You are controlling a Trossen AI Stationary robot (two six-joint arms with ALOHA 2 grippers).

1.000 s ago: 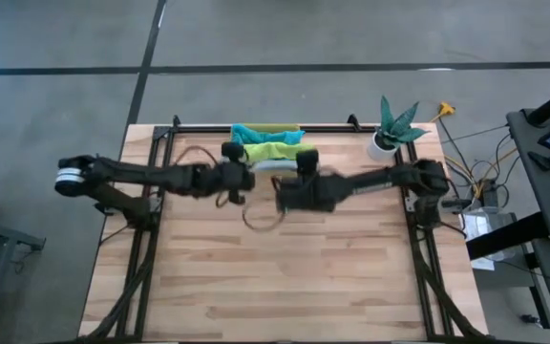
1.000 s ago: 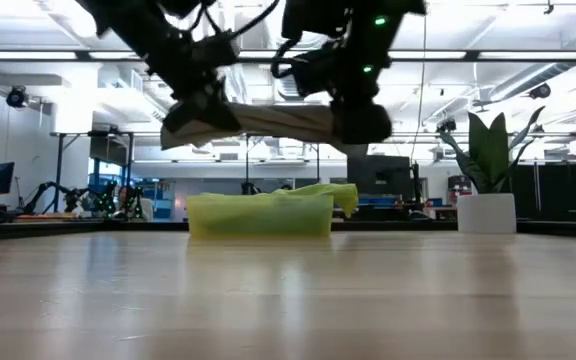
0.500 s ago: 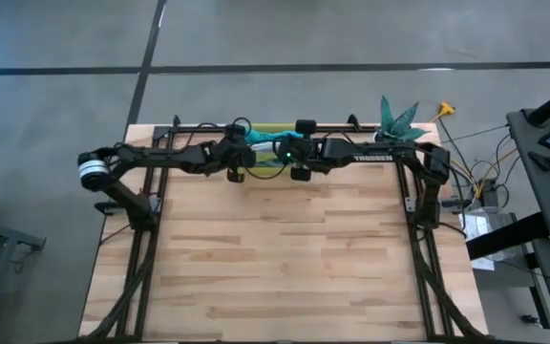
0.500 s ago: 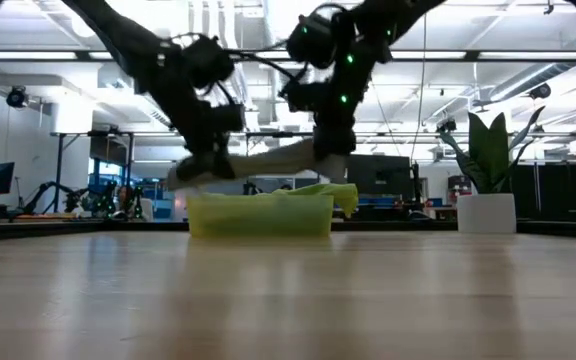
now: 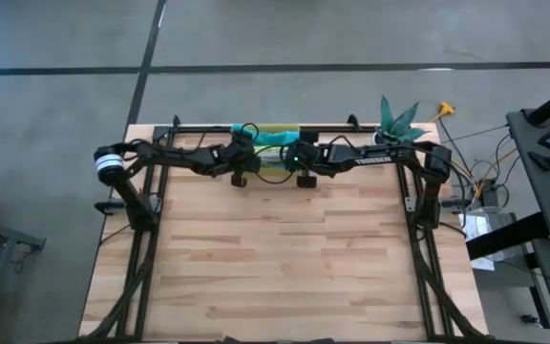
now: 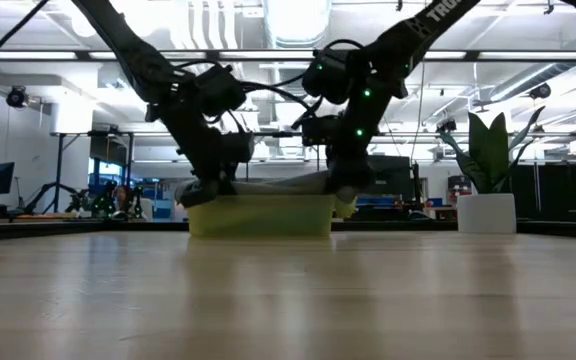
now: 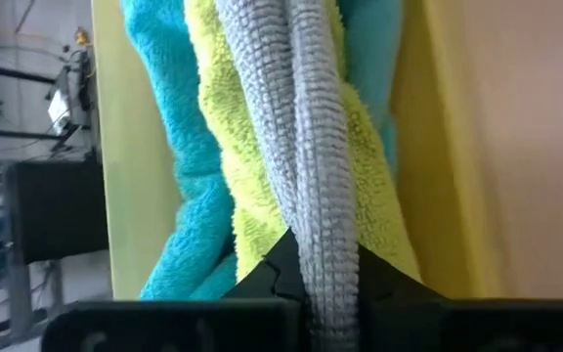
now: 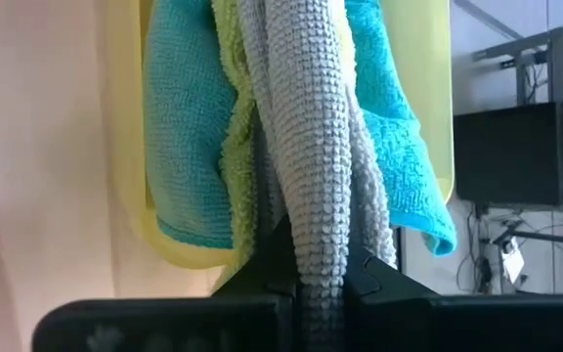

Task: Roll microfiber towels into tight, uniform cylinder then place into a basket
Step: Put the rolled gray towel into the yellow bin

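A grey microfiber towel (image 6: pixel 268 186), rolled into a long cylinder, hangs level just over the yellow basket (image 6: pixel 258 216) at the table's far edge. My left gripper (image 6: pixel 205 189) is shut on its left end and my right gripper (image 6: pixel 346 190) on its right end. In the basket lie a lime green towel (image 7: pixel 233 186) and teal towels (image 7: pixel 179 147), directly under the grey roll (image 7: pixel 306 147). From above, both grippers (image 5: pixel 243 164) (image 5: pixel 301 164) meet at the basket (image 5: pixel 280 128). My left gripper pinches the grey roll's left end (image 7: pixel 323 256) between its two fingers, slanting down from the table's left. The roll runs on from the fingers in line with them, above the lime green towel. Whether it touches the towels below, I cannot tell. My right gripper pinches the grey roll's right end (image 8: pixel 308 244) between its two fingers, slanting down from the table's right. The roll stretches straight away from the fingers over the basket's towels (image 8: pixel 189 127). Whether it rests on them does not show.
A white pot with a green plant (image 5: pixel 390 134) stands at the far right corner, right of the basket. The wooden table top (image 5: pixel 275 258) stretches toward the near edge. Black frame rails (image 5: pixel 151 220) run along the table's left and right sides.
Both grippers have carried the grey roll toward the table's far edge and down, from high above the table to just over the basket's rim. Both have tipped further downward. The roll has stayed level and held at both ends.
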